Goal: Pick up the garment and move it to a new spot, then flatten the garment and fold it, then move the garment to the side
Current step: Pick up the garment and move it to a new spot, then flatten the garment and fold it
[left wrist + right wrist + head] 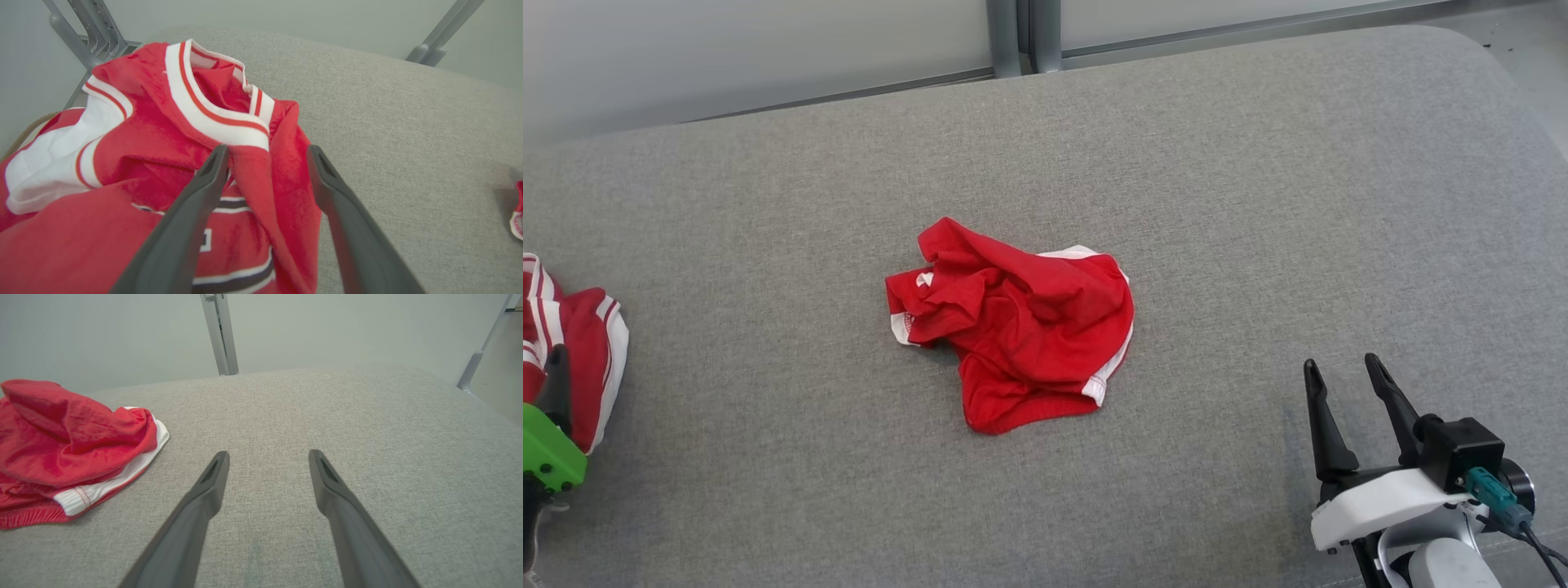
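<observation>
At the middle of the grey pad (1258, 204) the red garment (1021, 327) lies crumpled, neither flattened nor folded, so most of the task looks undone. At the pad's left edge the left gripper (267, 151), fingers spread, hangs over a bunched red-and-white jersey (580, 351), pinching nothing. Near the pad's right front corner the right gripper (1341, 361) sits spread and empty. Flattening, folding and setting aside are all left.

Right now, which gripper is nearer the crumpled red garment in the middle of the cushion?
Right. The right gripper stands to the right of the red garment, jaws open, not touching. The left gripper is farther off on its left, jaws astride a striped jersey.
</observation>
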